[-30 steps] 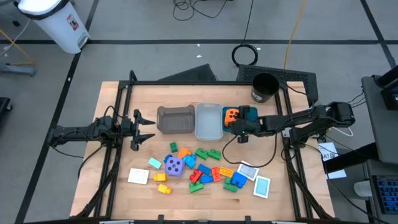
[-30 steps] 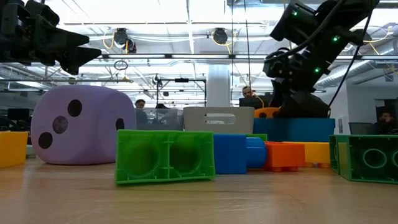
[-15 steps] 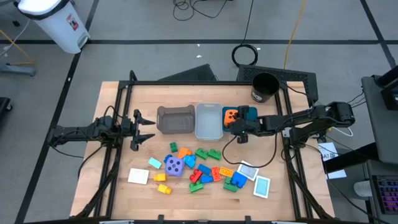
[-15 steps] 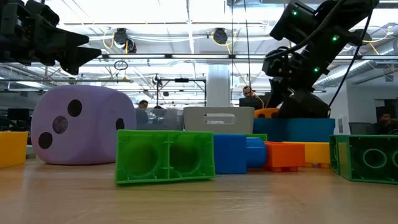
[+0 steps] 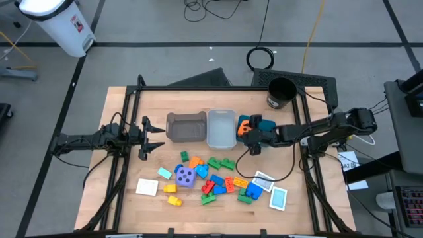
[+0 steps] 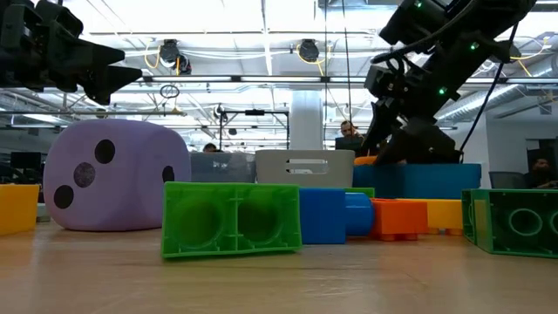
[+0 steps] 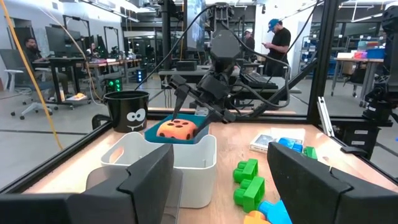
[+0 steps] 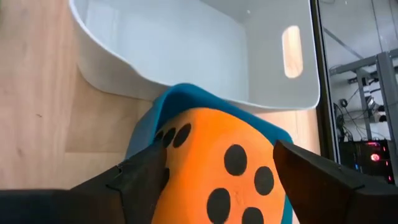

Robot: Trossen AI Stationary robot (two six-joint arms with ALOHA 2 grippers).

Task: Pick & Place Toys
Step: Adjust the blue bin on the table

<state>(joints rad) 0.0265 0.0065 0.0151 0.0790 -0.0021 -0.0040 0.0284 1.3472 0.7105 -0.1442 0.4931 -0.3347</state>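
Note:
The orange dotted cube (image 8: pixel 217 162) sits in the teal bin (image 5: pixel 266 120), seen too in the left wrist view (image 7: pixel 176 129). My right gripper (image 5: pixel 248 130) hangs over it, slanting down from the table's right, open, with one finger on each side of the cube. The other toys lie on the near half of the table: a purple dotted cube (image 5: pixel 186 176), several coloured bricks (image 5: pixel 218 182) and white cards (image 5: pixel 147 187). My left gripper (image 5: pixel 162 137) waits open and level at the table's left, holding nothing. My right gripper has its fingers (image 8: pixel 140 180) standing to either side of the orange cube's upper part (image 8: pixel 186 140), coming from above and from the table's right. I cannot tell whether they touch it. The cube rests in the teal bin.
A clear bin (image 5: pixel 221 129) and a grey bin (image 5: pixel 186 127) stand in a row left of the teal bin. A black cup (image 5: pixel 281 92) stands at the far right. A black frame (image 5: pixel 129 132) runs along the table's sides.
My right gripper has spread its fingers wider over the teal bin and shifted slightly toward the table's left. The orange cube stays in the bin.

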